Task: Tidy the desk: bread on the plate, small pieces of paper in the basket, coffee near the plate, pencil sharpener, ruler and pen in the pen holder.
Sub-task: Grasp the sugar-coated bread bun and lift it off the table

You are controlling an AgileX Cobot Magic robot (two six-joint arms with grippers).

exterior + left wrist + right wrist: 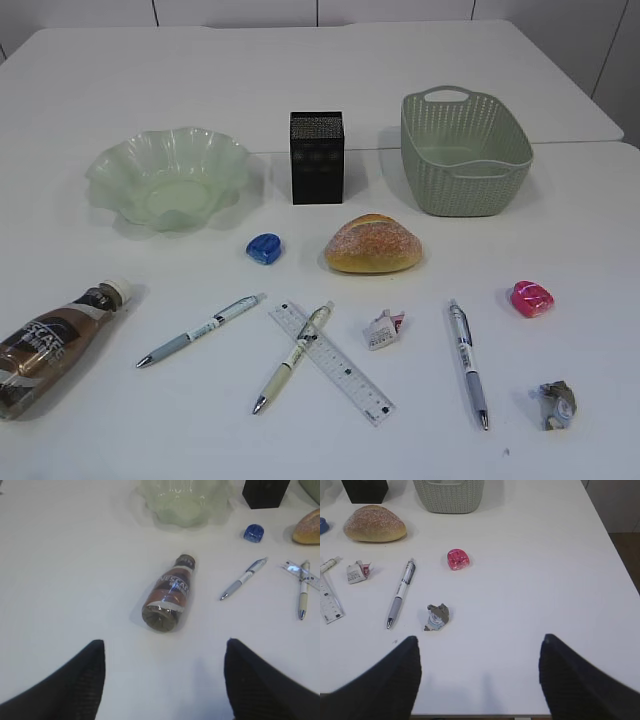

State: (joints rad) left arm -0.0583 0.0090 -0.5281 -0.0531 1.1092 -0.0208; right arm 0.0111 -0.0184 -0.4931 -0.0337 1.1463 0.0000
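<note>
The bread (372,245) lies mid-table in front of the black pen holder (317,157). The green wavy plate (120,175) stands back left and the woven basket (465,190) back right. On its side at the front left lies the coffee bottle (167,592), ahead of my open, empty left gripper (164,644). Three pens (200,330) (292,358) (467,362), a clear ruler (340,370), a blue sharpener (264,248) and a pink sharpener (531,299) lie scattered. One paper scrap (384,330) is central. Another, crumpled scrap (437,617) lies just ahead-left of my open right gripper (479,640).
The white table's right edge (620,570) and front edge (480,714) show in the right wrist view, with floor beyond. One pen lies across the ruler. Neither arm shows in the exterior view.
</note>
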